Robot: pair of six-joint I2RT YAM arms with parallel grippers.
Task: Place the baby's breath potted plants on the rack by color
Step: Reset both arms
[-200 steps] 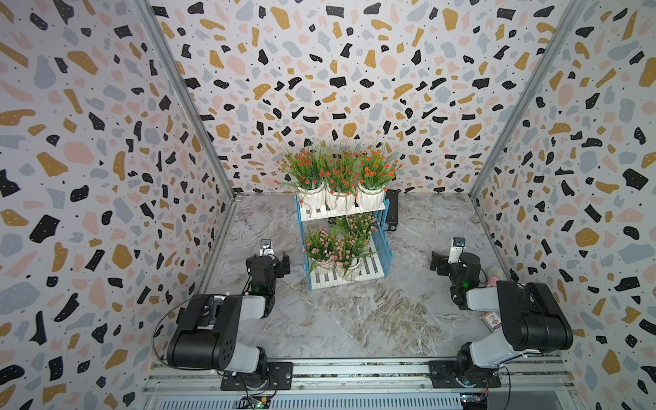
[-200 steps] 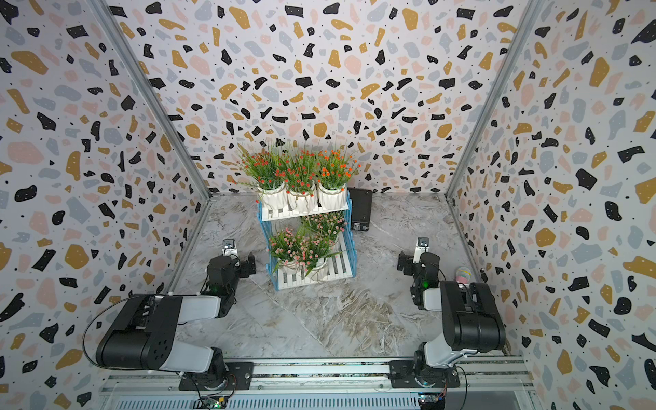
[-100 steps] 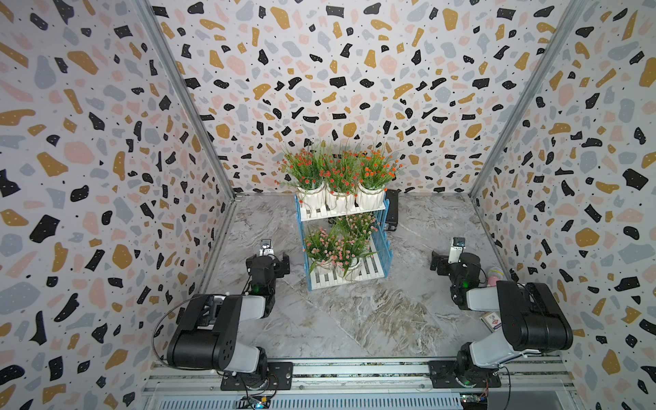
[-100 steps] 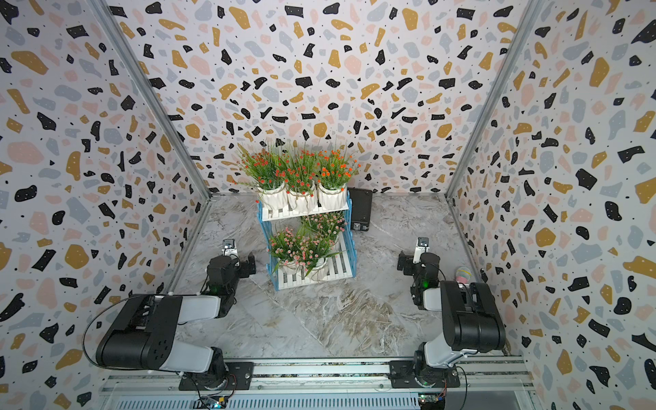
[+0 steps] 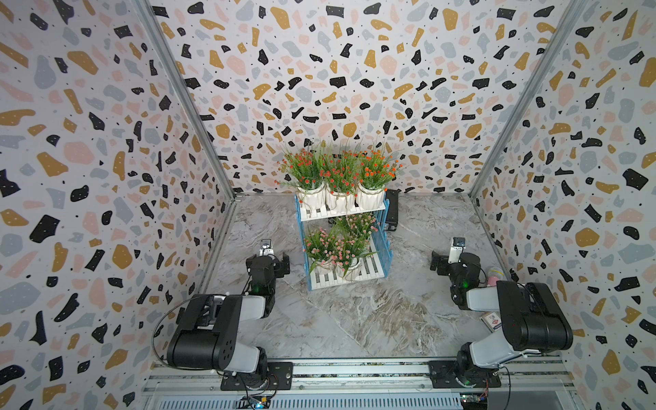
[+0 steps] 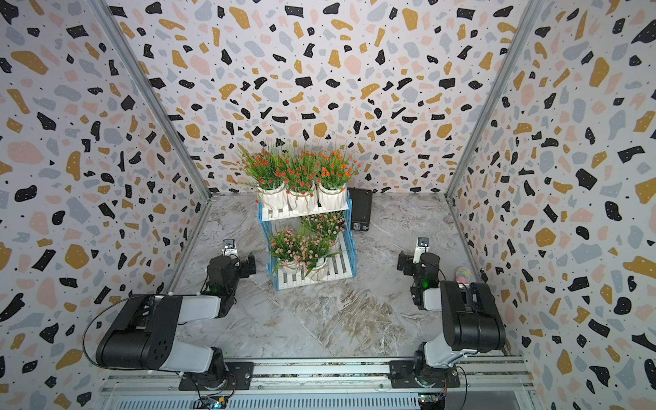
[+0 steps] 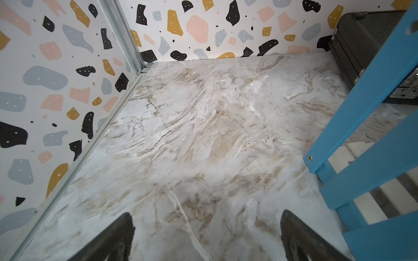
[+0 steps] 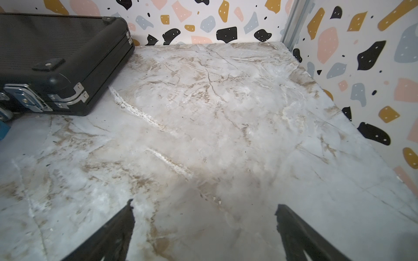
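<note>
The orange-red baby's breath potted plants (image 5: 339, 177) are lined up three in a row on the upper tier of the rack (image 5: 385, 245), and the pink ones (image 5: 335, 245) are crowded together on the lower tier. One colour per tier is the sorting that was asked for, so the task is judged complete. No pot is seen on the marble tabletop (image 5: 355, 319).

The rack is placed between the two grippers. It is just beside the left gripper (image 7: 207, 215), on its inner side and slightly ahead, and its blue side panel (image 7: 362, 90) fills the edge of the left wrist view. It is well apart from the right gripper (image 8: 205, 205), inward of it, with the black briefcase (image 8: 56, 56) ahead and inward.

Both grippers are held low over bare tabletop, with the jaws spread wide and nothing between them. This is judged a parked posture that leaves the plants undisturbed.
</note>
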